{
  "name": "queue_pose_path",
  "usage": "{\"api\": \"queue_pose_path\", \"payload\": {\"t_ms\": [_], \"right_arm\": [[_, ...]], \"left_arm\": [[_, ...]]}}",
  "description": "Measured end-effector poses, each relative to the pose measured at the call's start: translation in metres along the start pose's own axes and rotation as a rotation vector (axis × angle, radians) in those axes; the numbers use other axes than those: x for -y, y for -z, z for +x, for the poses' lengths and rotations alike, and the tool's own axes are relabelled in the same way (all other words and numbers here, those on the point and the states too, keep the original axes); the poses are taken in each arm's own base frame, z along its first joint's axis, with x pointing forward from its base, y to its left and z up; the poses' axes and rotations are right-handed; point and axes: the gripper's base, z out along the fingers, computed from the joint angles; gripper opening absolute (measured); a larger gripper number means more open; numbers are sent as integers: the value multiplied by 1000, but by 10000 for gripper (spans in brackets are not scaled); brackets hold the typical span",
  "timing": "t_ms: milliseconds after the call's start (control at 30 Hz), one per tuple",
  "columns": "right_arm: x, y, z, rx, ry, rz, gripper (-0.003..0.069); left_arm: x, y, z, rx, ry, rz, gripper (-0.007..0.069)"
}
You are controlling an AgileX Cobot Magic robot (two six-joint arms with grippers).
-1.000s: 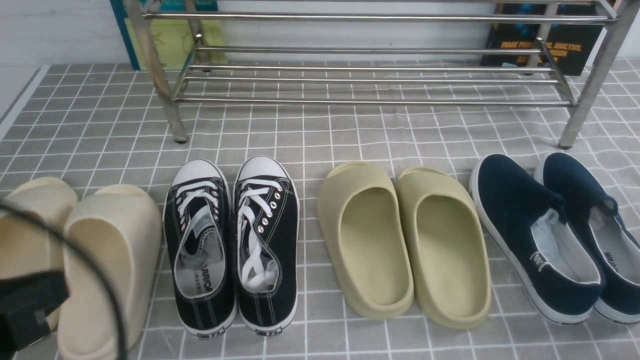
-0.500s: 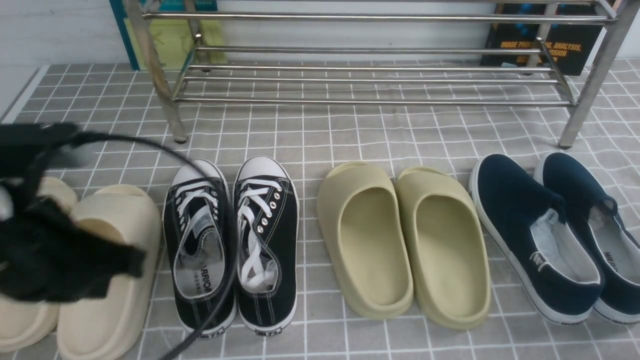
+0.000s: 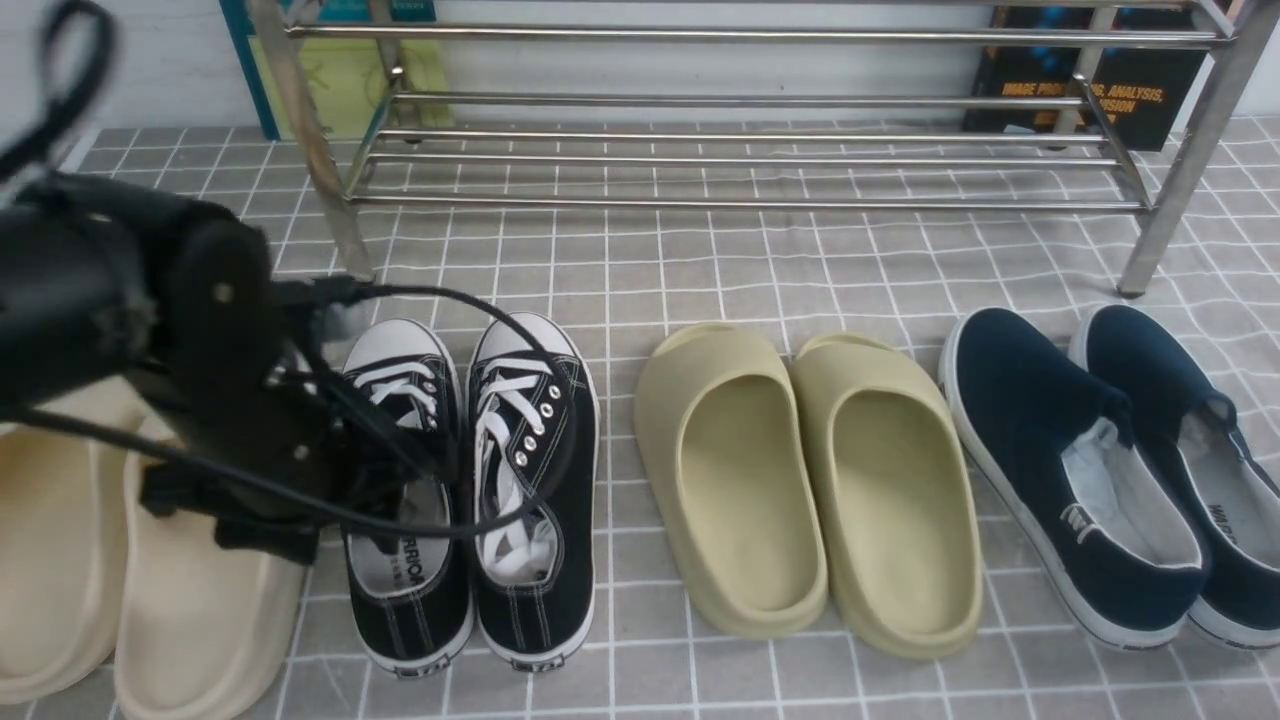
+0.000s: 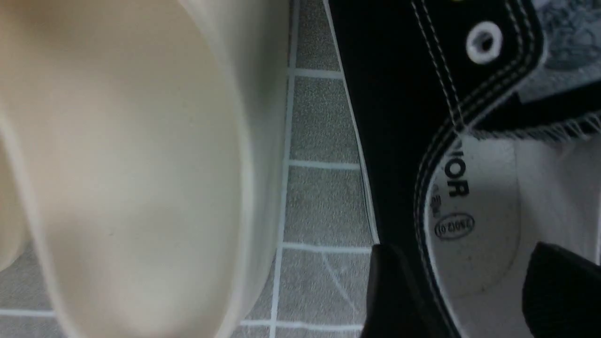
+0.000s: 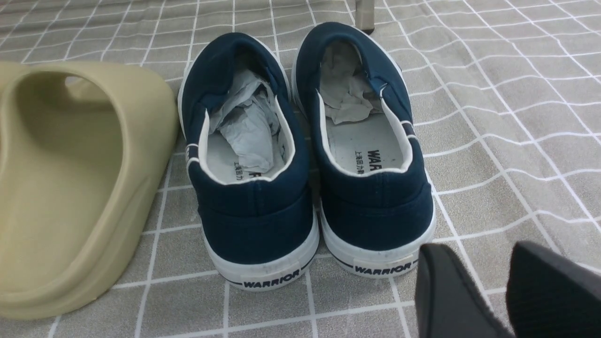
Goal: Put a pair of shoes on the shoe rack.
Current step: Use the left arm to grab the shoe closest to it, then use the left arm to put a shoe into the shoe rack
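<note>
The two black canvas sneakers stand side by side on the cloth, toes toward the rack: the left one (image 3: 410, 585) and the right one (image 3: 535, 480). The silver shoe rack (image 3: 740, 160) stands behind them with nothing on it. My left arm (image 3: 220, 380) hangs over the left sneaker and hides part of it. In the left wrist view my left gripper (image 4: 465, 263) is open, one finger outside the left sneaker's (image 4: 399, 117) side wall and one inside over the insole. My right gripper (image 5: 476, 256) is open and empty, just behind the navy shoes' heels.
Beige slides (image 3: 190, 600) lie left of the sneakers, close to the left finger. Olive slides (image 3: 800, 480) and navy slip-ons (image 3: 1080, 470) lie to the right. Books (image 3: 1090, 90) lean behind the rack. A grey checked cloth (image 3: 640, 280) covers the table.
My left arm has come in from the lower left edge, moving up and right, and now sits over the left sneaker. The shoes have not moved.
</note>
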Motion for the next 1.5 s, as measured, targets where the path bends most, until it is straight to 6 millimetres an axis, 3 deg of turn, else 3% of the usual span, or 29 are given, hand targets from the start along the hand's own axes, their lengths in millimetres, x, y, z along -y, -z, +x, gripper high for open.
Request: {"api": "queue_pose_path", "payload": {"t_ms": [100, 200, 367, 467, 767, 900, 1067, 1333, 1500], "right_arm": [[0, 0, 0, 0, 0, 0, 239], [0, 0, 0, 0, 0, 0, 239], [0, 0, 0, 0, 0, 0, 239], [0, 0, 0, 0, 0, 0, 239], [0, 0, 0, 0, 0, 0, 239], [0, 0, 0, 0, 0, 0, 244], [0, 0, 0, 0, 0, 0, 246], [0, 0, 0, 0, 0, 0, 246], [0, 0, 0, 0, 0, 0, 246]], "left_arm": [[2, -24, -3, -46, 16, -23, 307], [1, -39, -3, -83, 10, -50, 181], [0, -38, -3, -82, -2, -66, -13], [-1, -31, -3, -69, 1, -59, -13], [3, 60, -12, 120, -44, 26, -13], [8, 83, -29, 219, -69, 39, -13], [15, 77, -50, 223, -88, 6, -13], [36, 30, -103, 183, -91, -39, -13], [34, 15, -133, 183, -24, -27, -13]]}}
